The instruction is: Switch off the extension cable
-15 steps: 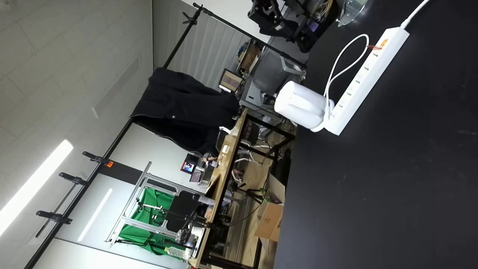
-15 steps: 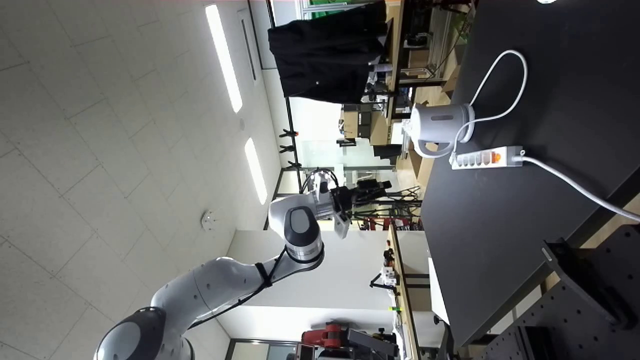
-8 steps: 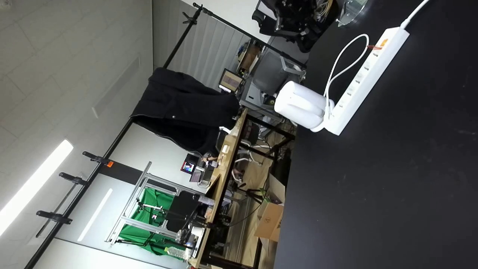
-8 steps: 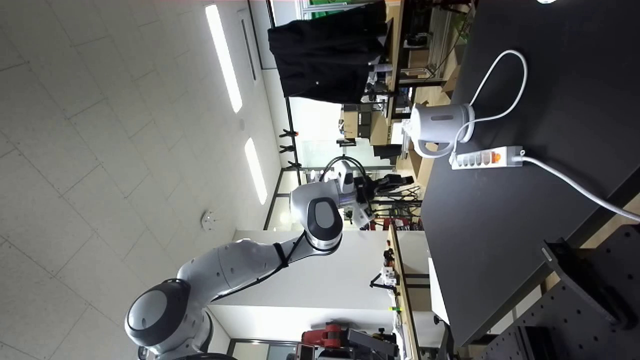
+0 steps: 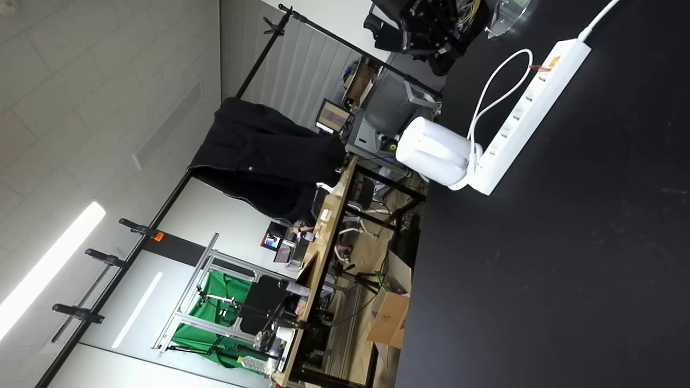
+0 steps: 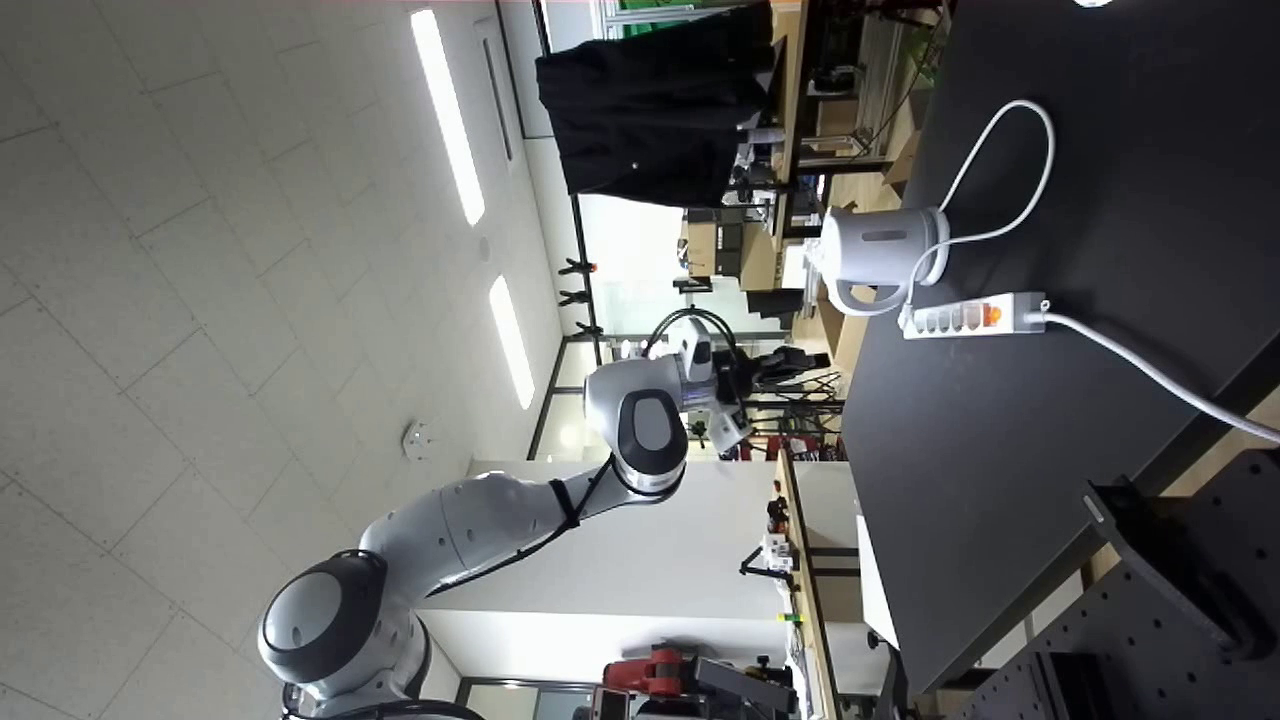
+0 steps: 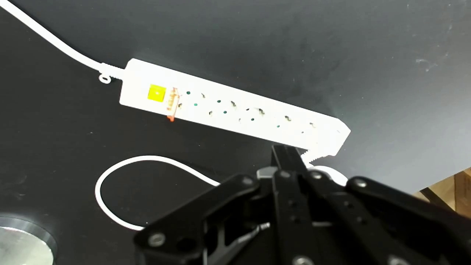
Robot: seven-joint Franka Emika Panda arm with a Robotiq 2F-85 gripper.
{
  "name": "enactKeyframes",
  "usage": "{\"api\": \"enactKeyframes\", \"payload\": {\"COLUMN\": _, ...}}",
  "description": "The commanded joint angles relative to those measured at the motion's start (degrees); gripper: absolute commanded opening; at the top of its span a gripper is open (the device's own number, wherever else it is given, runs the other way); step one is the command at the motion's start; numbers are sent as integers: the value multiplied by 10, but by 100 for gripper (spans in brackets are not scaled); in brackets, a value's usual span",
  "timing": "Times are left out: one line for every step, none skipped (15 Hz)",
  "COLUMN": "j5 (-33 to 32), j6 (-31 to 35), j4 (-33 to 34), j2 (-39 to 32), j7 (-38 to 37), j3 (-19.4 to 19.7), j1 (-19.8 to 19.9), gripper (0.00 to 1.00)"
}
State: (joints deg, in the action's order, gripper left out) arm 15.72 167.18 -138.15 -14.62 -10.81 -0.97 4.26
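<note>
Gripper [image 7: 286, 149] squeezed tight, holding nothing, hangs in the air above the bench [image 7: 257, 44]. Lower down and apart from it, the strip [image 7: 241, 107] lies on the bench. In the wrist view its yellow switch [image 7: 157, 93] is well to the left of the gripper. I think this is the reaching step. Next it should move over the switch, come down and push.
</note>
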Motion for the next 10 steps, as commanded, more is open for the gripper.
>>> {"api": "enactKeyframes", "payload": {"j5": 1, "j6": -2, "j4": 1, "j2": 0, "j7": 0, "j3": 4, "j1": -5, "gripper": 2}}
{"api": "enactKeyframes", "payload": {"j5": 1, "j6": -3, "j4": 1, "j2": 0, "j7": 0, "j3": 4, "j1": -5, "gripper": 2}}
{"api": "enactKeyframes", "payload": {"j5": -1, "j6": 11, "j4": 5, "j2": -9, "j7": -8, "j3": 12, "j1": -3, "gripper": 0}}
{"api": "enactKeyframes", "payload": {"j5": 11, "j6": 12, "j4": 13, "j2": -16, "j7": 1, "j3": 9, "j1": 8, "gripper": 0}}
{"api": "enactKeyframes", "payload": {"j5": 27, "j6": 23, "j4": 20, "j2": -25, "j7": 6, "j3": 5, "j1": 19, "gripper": 0}}
{"api": "enactKeyframes", "payload": {"j5": 42, "j6": 29, "j4": 26, "j2": -32, "j7": 7, "j3": 2, "j1": 29, "gripper": 0}}
{"api": "enactKeyframes", "payload": {"j5": 58, "j6": 33, "j4": 35, "j2": -42, "j7": 12, "j3": -4, "j1": 44, "gripper": 0}}
{"api": "enactKeyframes", "payload": {"j5": 71, "j6": 29, "j4": 43, "j2": -52, "j7": 15, "j3": -7, "j1": 54, "gripper": 0}}
{"api": "enactKeyframes", "payload": {"j5": 77, "j6": 20, "j4": 55, "j2": -66, "j7": 15, "j3": -5, "j1": 61, "gripper": 0}}
{"api": "enactKeyframes", "payload": {"j5": 70, "j6": 12, "j4": 63, "j2": -78, "j7": 4, "j3": 7, "j1": 58, "gripper": 0}}
